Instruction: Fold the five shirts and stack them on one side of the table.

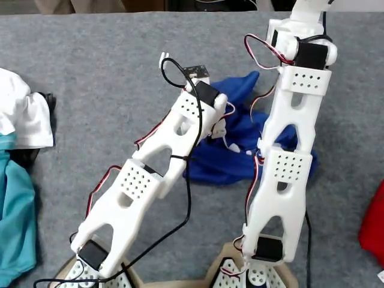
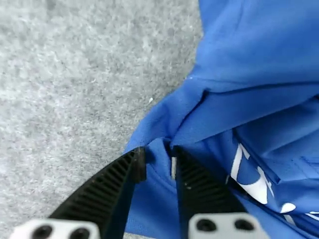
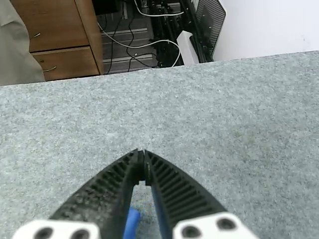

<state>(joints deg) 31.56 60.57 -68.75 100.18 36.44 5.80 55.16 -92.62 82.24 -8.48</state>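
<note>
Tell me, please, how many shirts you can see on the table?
4: white shirt at the left edge, teal shirt beside it, blue shirt mid-table, red shirt at the right edge; dark cloth under the white may be a fifth.

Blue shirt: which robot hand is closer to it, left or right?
Left. The left hand is pinching a fold of the blue shirt. The right hand is shut, with bare grey table ahead of it, toward the far edge.

Table cover: grey felt-like cloth (image 1: 90,72) spread across the whole surface.
Cabinet: brown wooden drawer unit (image 3: 60,35) beyond the far edge.
Cables: black and white tangle (image 3: 144,40) beside it.
Wall: plain white (image 3: 269,25).
</note>
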